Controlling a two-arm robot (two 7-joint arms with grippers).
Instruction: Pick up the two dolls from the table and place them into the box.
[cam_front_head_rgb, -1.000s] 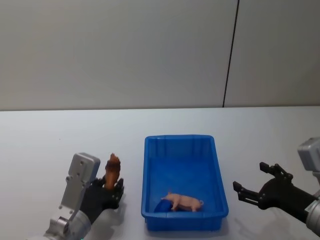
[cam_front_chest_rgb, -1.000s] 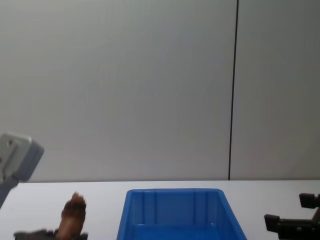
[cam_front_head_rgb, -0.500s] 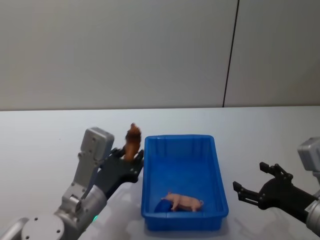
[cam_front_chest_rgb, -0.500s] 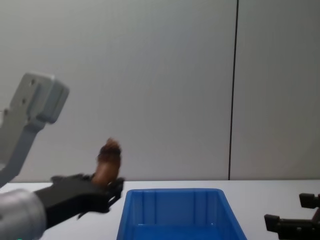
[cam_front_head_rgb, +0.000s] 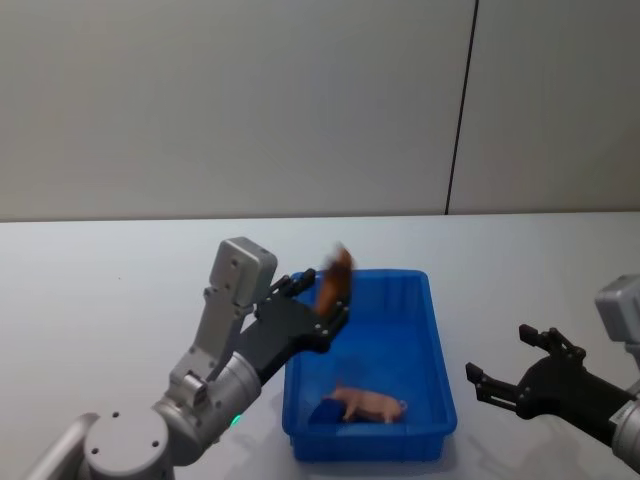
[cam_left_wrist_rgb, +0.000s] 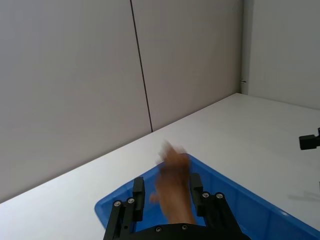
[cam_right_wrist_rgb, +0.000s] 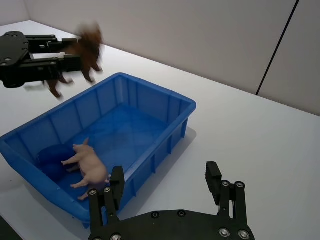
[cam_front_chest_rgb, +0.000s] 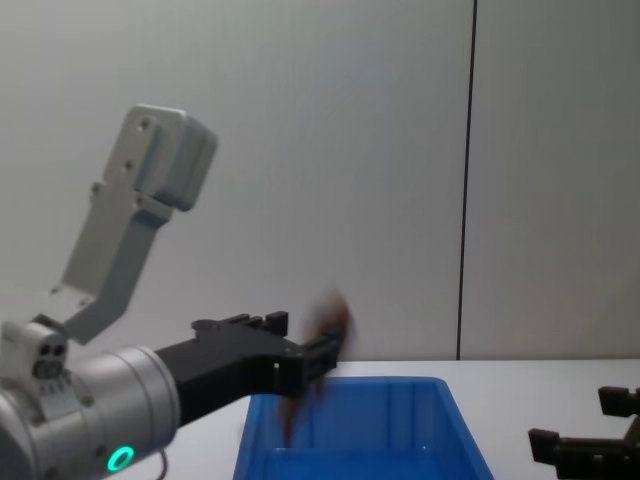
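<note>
I see a pink pig (cam_front_head_rgb: 368, 402) and blue doll (cam_front_head_rgb: 325, 410) at the near end of the box (cam_front_head_rgb: 437, 345). R gripper (cam_front_head_rgb: 503, 383) is spread open w/ nothing in it, right of the box. Farther back, L gripper (cam_front_head_rgb: 322, 305) is letting go of the brown doll (cam_front_head_rgb: 334, 282), above the box's far-left rim.

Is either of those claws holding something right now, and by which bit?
The left gripper is letting go of the brown doll, over the blue box. The right gripper is open and holds nothing.
</note>
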